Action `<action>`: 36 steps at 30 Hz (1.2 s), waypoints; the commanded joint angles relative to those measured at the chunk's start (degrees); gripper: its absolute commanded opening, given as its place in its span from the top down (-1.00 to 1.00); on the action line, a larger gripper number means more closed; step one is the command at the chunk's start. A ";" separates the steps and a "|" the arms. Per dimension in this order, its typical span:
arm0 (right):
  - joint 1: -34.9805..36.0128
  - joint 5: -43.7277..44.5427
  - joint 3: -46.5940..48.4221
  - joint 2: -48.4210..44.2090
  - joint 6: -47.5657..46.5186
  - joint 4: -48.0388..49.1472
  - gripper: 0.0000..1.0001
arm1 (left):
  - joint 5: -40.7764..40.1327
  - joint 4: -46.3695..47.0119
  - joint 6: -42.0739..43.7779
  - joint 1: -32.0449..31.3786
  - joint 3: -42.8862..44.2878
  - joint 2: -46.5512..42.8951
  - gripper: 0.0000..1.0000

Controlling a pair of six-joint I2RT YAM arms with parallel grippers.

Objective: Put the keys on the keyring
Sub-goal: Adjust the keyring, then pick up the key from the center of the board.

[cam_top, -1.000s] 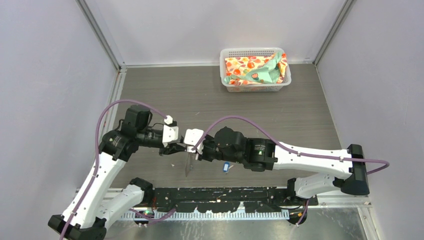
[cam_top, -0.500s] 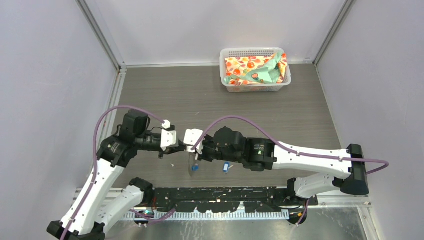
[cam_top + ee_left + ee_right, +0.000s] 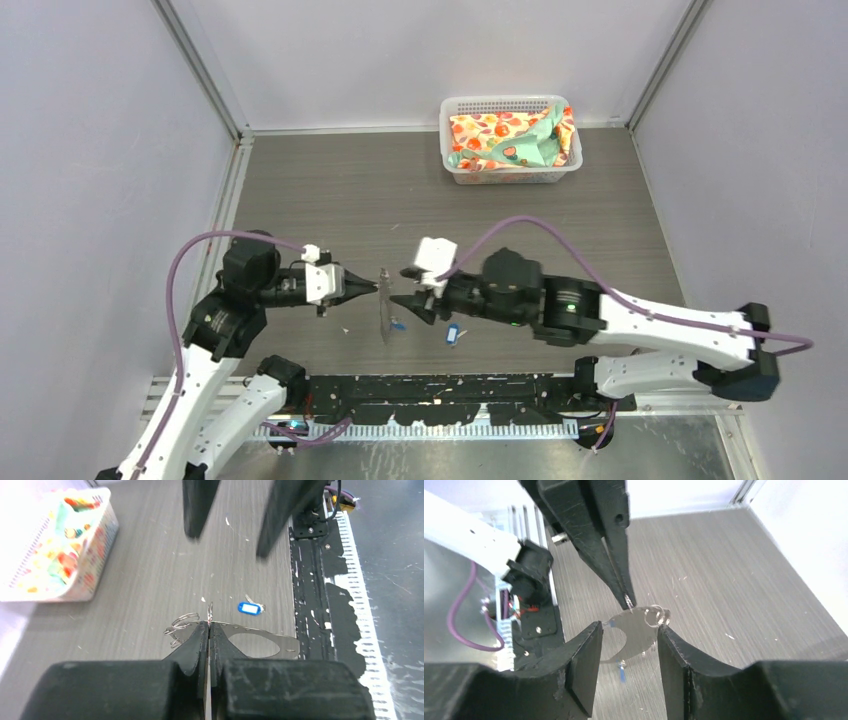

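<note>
- nearest the arms, a black base rail (image 3: 450, 392) runs along the table's front edge.
- just past it, a blue key (image 3: 452, 334) lies flat on the grey wood-grain table (image 3: 330, 190) — loose, touched by neither arm, and off to the right of the gripper tips in the top view.
- a second blue key (image 3: 398, 324) shows just beside the lower end of the keyring (image 3: 638, 626). in the right wrist view it seems to dangle under the keyring's edge, but the link is too small and blurred to tell.
- the keyring is off the table, hanging down edge-on from the left gripper (image 3: 376, 287). it reads as a flat silvery piece with a big cut-out, and small wire rings (image 3: 181, 622) sit at its upper corner.
- the left gripper is clenched, its two black fingers pressed together on the keyring's top edge right beside those rings.
- the right gripper (image 3: 402, 286) faces it from the other side with its fingers spread, gripping nothing — the tips are near the keyring but apart from it, one on either side of it in its own wrist view.
- far back, towards the right corner, a white basket (image 3: 500, 103) holds a floral cloth (image 3: 490, 135), well apart from everything else.
</note>
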 commanded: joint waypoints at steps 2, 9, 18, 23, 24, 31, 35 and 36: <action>-0.02 4.96 -2.94 -11.62 7.91 2.39 -0.03 | 6.98 7.61 7.70 -0.07 -0.39 -4.38 0.99; 0.04 12.65 -8.18 -20.15 14.99 -1.19 -0.04 | 15.52 11.80 21.81 -0.13 -1.86 -10.01 0.99; 0.08 15.14 -11.05 -21.30 19.56 -5.34 -0.02 | 20.13 11.81 25.74 -0.10 1.67 -9.60 0.99; 0.02 15.44 -11.66 -21.50 20.38 -5.98 -0.01 | 22.55 11.94 29.28 -0.07 1.49 -10.69 0.99; 0.05 15.55 -11.66 -21.58 20.54 -6.31 -0.01 | 23.16 11.69 30.35 -0.08 1.45 -10.96 0.99; 0.02 17.31 -11.99 -21.40 21.77 -8.22 -0.01 | 25.57 10.39 35.18 -0.07 1.53 -11.97 0.99; -0.02 20.23 -11.82 -18.64 24.66 -10.98 -0.15 | 25.96 9.24 37.15 -0.11 1.45 -12.26 0.99; -0.05 20.87 -11.94 -17.62 25.97 -11.80 -0.25 | 25.84 9.04 36.99 -0.08 1.44 -12.15 0.99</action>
